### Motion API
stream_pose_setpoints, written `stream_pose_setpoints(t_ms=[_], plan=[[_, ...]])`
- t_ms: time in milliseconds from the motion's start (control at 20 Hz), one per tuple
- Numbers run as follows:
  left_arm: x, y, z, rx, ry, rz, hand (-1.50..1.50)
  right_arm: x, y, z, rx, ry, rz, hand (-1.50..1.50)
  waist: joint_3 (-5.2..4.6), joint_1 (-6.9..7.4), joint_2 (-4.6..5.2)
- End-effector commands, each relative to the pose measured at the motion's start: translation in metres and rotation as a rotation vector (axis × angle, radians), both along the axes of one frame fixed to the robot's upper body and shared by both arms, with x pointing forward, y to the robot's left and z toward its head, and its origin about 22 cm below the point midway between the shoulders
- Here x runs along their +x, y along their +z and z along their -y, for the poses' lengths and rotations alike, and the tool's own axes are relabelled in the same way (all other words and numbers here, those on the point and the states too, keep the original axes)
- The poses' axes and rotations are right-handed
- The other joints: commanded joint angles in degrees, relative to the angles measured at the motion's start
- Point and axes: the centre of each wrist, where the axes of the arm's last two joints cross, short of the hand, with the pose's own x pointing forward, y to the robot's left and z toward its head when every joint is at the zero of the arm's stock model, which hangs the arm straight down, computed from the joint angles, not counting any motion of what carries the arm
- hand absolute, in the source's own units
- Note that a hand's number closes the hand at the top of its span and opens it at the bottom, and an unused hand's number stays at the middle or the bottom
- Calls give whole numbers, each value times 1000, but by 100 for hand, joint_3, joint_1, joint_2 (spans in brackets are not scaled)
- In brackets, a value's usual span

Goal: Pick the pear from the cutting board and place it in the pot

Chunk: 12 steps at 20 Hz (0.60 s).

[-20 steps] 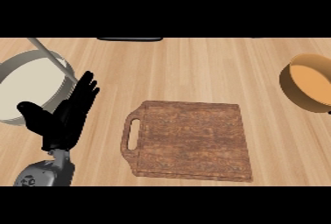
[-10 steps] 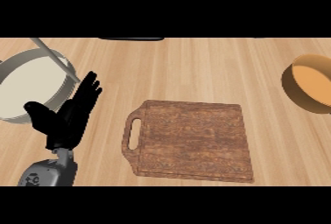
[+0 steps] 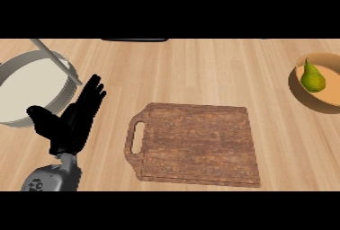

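Note:
A green pear (image 3: pixel 313 79) lies inside an orange round bowl (image 3: pixel 297 92) at the right edge of the counter. The brown wooden cutting board (image 3: pixel 196 143) sits in the middle with its handle slot to the left, and nothing rests on it. A grey pot (image 3: pixel 58 99) with a pale inside and a long handle stands at the far left. My left hand (image 3: pixel 69 123) is open, fingers straight and pointing up, just right of the pot's rim and left of the board. It holds nothing. My right hand does not show.
A dark flat object (image 3: pixel 133 40) peeks in at the top edge. Bare wooden counter (image 3: pixel 199 72) stretches between the board, the pot and the bowl.
The left hand has drifted slightly right, staying open. The pear now shows in the orange bowl, where I could not make it out before.

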Motion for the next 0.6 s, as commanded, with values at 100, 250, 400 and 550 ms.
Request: stream_pose_setpoints(t_ms=[100, 250, 400, 550], plan=[[14, 6, -8, -7, 2, 6, 0, 24, -26, -15, 220, 18, -55, -150, 2, -34, 5], [17, 9, 2, -12, 16, -7, 0, 24, -15, -14, 375, -10, 84, -150, 4, -99, -12], [5, 2, 7, -5, 16, 1, 0, -3, 0, 22, 454, -98, 269, -150, 17, -30, 30], [7, 8, 2, -12, -4, 2, 0, -2, 11, 22, 515, -163, 327, -150, 7, -27, 4]])
